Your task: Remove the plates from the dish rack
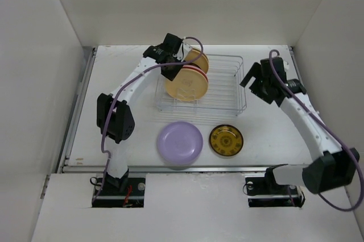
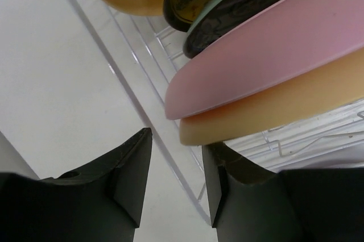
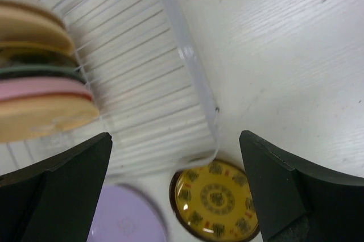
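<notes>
**Hidden and cropped**

From above, our left gripper [image 1: 177, 49] covers the rear left corner of the dish rack [image 1: 227, 86]. The tan plate [image 1: 186, 86] at the rack's front hides all but the rims behind it, so we cannot count them. Inside the rack, the pink plate [image 2: 273, 54] runs off the left wrist view. In front of the rack, the blurred lavender plate [image 3: 128, 219] is cut off at the bottom of the right wrist view.

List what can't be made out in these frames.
- Top view: the number of plates in the rack. They overlap, and the left arm covers the far ones.
- Left wrist: the plates run off the top and right edges and are blurred.
- Right wrist: the lavender plate is cut off by the bottom edge.
</notes>
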{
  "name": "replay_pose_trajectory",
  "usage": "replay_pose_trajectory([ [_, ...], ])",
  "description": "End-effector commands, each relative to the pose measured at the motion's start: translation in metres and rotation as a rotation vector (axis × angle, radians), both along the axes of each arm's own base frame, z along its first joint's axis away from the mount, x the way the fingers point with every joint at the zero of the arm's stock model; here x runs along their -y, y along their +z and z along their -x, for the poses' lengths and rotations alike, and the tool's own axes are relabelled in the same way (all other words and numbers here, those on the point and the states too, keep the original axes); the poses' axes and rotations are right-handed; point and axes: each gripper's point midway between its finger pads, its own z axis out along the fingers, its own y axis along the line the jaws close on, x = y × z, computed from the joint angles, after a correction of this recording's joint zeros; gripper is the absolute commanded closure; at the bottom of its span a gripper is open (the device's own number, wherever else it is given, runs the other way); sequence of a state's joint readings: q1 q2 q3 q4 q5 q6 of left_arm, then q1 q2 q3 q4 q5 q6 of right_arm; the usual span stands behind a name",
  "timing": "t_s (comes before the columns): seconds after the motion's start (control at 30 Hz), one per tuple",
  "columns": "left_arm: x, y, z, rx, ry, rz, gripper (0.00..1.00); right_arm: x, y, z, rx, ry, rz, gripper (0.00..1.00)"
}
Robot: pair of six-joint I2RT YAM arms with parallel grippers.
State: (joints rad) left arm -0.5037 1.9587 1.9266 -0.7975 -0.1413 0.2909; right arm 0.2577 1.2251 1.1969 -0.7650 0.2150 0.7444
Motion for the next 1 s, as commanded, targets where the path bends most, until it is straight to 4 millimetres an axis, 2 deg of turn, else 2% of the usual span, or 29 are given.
replay_pose_trajectory([
  [0.0,0.013,0.003,0.002,-0.018,-0.049,0.044,0.63,0.029,0.021,-0.053,0.093,-0.058,0.076,0.0],
  [0.03,0.014,0.001,0.005,-0.035,-0.06,0.053,0.63,0.032,0.007,-0.067,0.056,-0.06,0.091,0.0],
  [0.07,0.018,0.0,0.01,-0.056,-0.065,0.073,0.63,0.036,0.004,-0.073,0.044,-0.054,0.111,0.0],
  [0.1,0.02,-0.005,0.01,-0.068,-0.07,0.075,0.63,0.041,0.01,-0.084,0.063,-0.062,0.117,0.0],
  [0.13,0.021,-0.005,0.011,-0.072,-0.075,0.082,0.63,0.04,-0.007,-0.091,0.024,-0.051,0.132,0.0],
  [0.17,0.021,-0.005,0.011,-0.072,-0.075,0.082,0.64,0.045,-0.01,-0.097,0.022,-0.056,0.14,0.0],
  [0.23,0.025,-0.012,0.01,-0.092,-0.063,0.099,0.72,0.046,-0.021,-0.107,0.006,-0.035,0.148,0.0],
  [0.27,0.027,-0.007,0.007,-0.08,-0.064,0.105,0.77,0.044,-0.038,-0.11,-0.034,-0.019,0.153,0.0],
  [0.3,0.024,-0.012,0.006,-0.096,-0.044,0.116,0.88,0.044,-0.043,-0.113,-0.041,-0.01,0.162,0.0],
  [0.37,0.026,-0.009,0.007,-0.099,-0.036,0.133,0.96,0.042,-0.048,-0.119,-0.038,-0.002,0.153,0.0],
  [0.43,0.024,-0.01,0.008,-0.104,-0.031,0.122,1.0,0.042,-0.066,-0.119,-0.061,0.007,0.162,0.0],
  [0.5,0.018,-0.005,0.009,-0.099,-0.022,0.124,1.0,0.041,-0.072,-0.123,-0.068,0.007,0.163,0.0],
  [0.6,0.017,0.004,0.012,-0.088,-0.023,0.13,1.0,0.035,-0.094,-0.123,-0.111,0.035,0.141,0.05],
  [0.63,0.018,0.01,0.014,-0.081,-0.031,0.145,1.0,0.033,-0.092,-0.125,-0.1,0.043,0.131,0.08],
  [0.67,0.017,0.012,0.014,-0.089,-0.034,0.161,1.0,0.031,-0.101,-0.123,-0.121,0.051,0.126,0.1],
  [0.73,0.019,0.032,0.016,-0.062,-0.05,0.207,1.0,0.031,-0.101,-0.125,-0.107,0.05,0.125,0.1],
  [0.77,0.026,0.037,0.021,-0.076,-0.061,0.255,1.0,0.031,-0.101,-0.125,-0.107,0.05,0.125,0.1],
  [0.8,0.025,0.05,0.022,-0.059,-0.06,0.291,1.0,0.029,-0.109,-0.123,-0.126,0.058,0.118,0.1],
  [0.97,0.025,0.076,0.029,-0.047,-0.058,0.401,1.0,0.025,-0.11,-0.124,-0.118,0.074,0.1,0.11],
])
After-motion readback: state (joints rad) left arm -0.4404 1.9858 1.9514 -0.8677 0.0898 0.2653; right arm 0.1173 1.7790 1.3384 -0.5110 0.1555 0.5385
